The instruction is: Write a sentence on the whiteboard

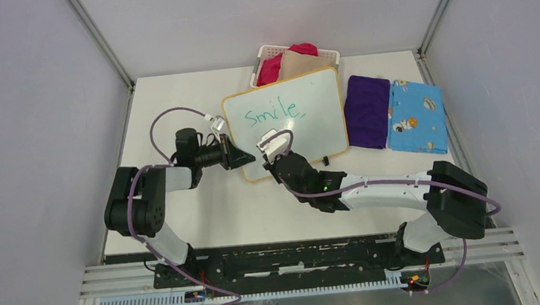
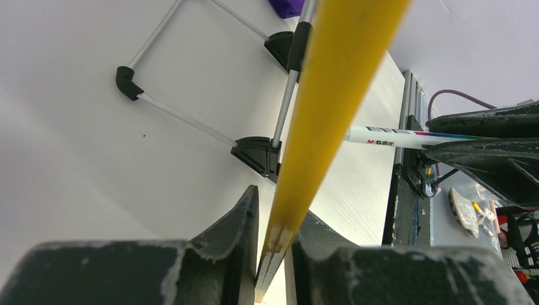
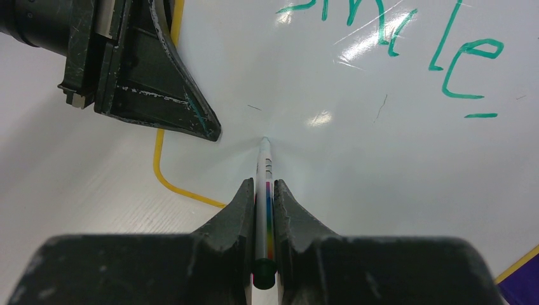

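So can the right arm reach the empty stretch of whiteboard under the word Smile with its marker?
Probably yes: the right claw grips the marker, its tip at the bare whiteboard below the sentence, and the left claw, clamped on the frame's left edge, sits clear to one side.

We note a white table (image 1: 205,211) carrying the whiteboard (image 1: 320,118), white basket (image 1: 257,68) behind it, purple cloth (image 1: 367,109) and blue patterned cloth (image 1: 417,116) alongside.

"Smile," on whiteboard (image 1: 317,134); marker (image 2: 394,136) perhaps "M&G"
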Motion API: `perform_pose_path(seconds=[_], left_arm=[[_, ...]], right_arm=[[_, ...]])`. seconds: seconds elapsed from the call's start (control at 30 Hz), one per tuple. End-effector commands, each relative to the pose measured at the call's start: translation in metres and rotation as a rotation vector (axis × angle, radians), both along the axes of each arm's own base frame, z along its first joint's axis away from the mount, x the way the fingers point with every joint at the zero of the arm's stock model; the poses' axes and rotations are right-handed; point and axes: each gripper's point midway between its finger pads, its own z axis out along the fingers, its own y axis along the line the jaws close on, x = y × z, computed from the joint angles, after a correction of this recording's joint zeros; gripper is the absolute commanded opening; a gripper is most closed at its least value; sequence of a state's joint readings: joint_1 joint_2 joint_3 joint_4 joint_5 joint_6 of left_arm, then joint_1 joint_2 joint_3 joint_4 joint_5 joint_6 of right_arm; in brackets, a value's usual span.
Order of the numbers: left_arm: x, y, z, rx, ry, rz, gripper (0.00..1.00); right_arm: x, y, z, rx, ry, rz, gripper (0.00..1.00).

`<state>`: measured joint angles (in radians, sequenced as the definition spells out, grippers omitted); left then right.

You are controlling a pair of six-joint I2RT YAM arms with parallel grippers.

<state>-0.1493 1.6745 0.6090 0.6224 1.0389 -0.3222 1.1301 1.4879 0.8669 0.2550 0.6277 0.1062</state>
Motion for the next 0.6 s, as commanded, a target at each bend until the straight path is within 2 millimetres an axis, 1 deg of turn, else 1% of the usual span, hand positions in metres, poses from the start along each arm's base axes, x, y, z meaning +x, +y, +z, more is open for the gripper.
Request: perform_pose_path(seconds=[0.0, 0.07, 0.3, 0.43, 0.57], left_arm=[[0.001, 0.003, -0.016, 0.07, 0.033, 0.037, 0.02], [0.001, 0.003, -0.017, 0.072, 0.033, 0.037, 0.02], [0.001, 0.002, -0.018, 0.074, 0.034, 0.035, 0.02], [0.001, 0.002, -0.018, 0.075, 0.035, 0.034, 0.02], [0.001, 0.003, -0.018, 0.079, 0.034, 0.037, 0.02]], right_arm=[[0.007, 0.01, 0.019, 0.044, -0.022, 0.0, 0.0], [0.006, 0.013, 0.018, 0.043, -0.02, 0.01, 0.0], [0.001, 0.019, 0.005, 0.026, 0.011, 0.059, 0.0], [-0.001, 0.015, -0.003, 0.003, 0.028, 0.059, 0.0], [-0.002, 0.005, -0.012, -0.017, 0.038, 0.035, 0.0]])
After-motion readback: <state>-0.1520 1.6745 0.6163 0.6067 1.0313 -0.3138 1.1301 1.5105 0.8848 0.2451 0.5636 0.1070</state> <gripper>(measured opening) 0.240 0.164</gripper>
